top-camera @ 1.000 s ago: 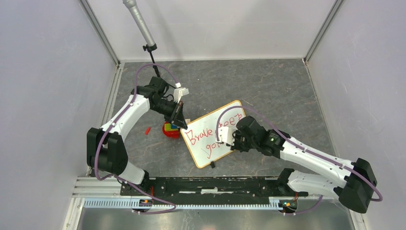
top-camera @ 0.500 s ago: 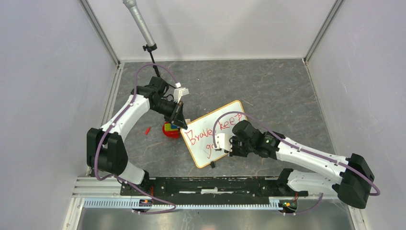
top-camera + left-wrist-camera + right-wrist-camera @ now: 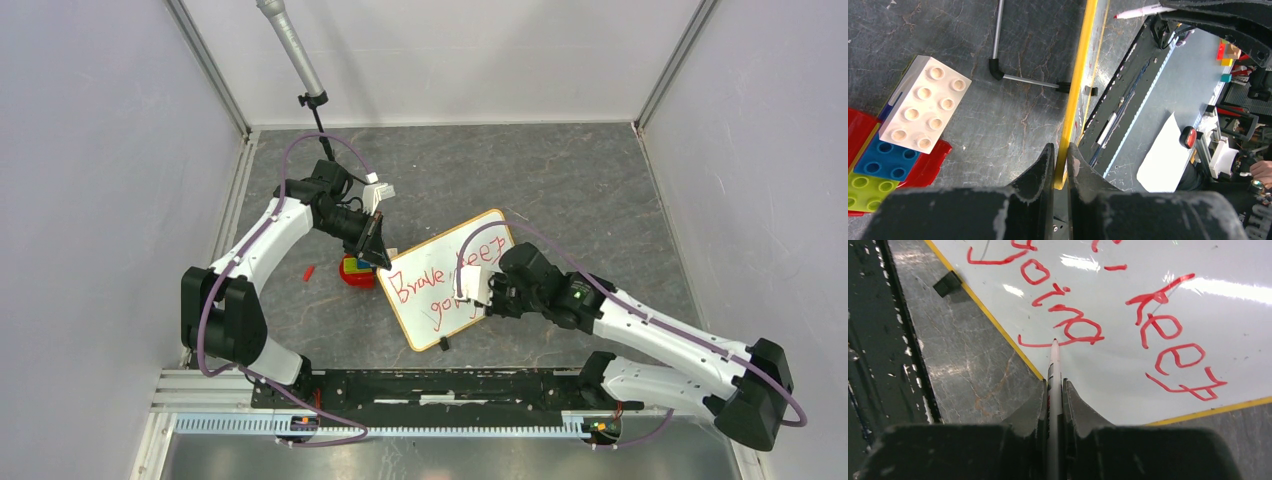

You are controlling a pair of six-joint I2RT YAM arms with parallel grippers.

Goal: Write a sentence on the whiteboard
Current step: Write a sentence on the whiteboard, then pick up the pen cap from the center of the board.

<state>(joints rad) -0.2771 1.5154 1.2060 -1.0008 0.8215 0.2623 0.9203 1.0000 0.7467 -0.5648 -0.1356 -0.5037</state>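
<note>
We see our right claw (image 3: 1054, 384) closed on a marker (image 3: 1053, 365), whose tip hovers over the whiteboard (image 3: 1198, 305) just ahead of it, at the last letter of the red sentence (image 3: 1068, 322). Our left claw (image 3: 1060, 150) pinches the yellow frame edge of the board, which rests on the table (image 3: 560, 190).

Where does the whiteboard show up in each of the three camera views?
Top external: whiteboard at picture centre, tilted.
Left wrist: whiteboard seen edge-on, a yellow strip up the middle, pinched by the left gripper.
Right wrist: whiteboard fills the upper right, red marker tip at the lettering.
Shared landmark: black clip foot on the near frame edge, upper left in the right wrist view.
</note>
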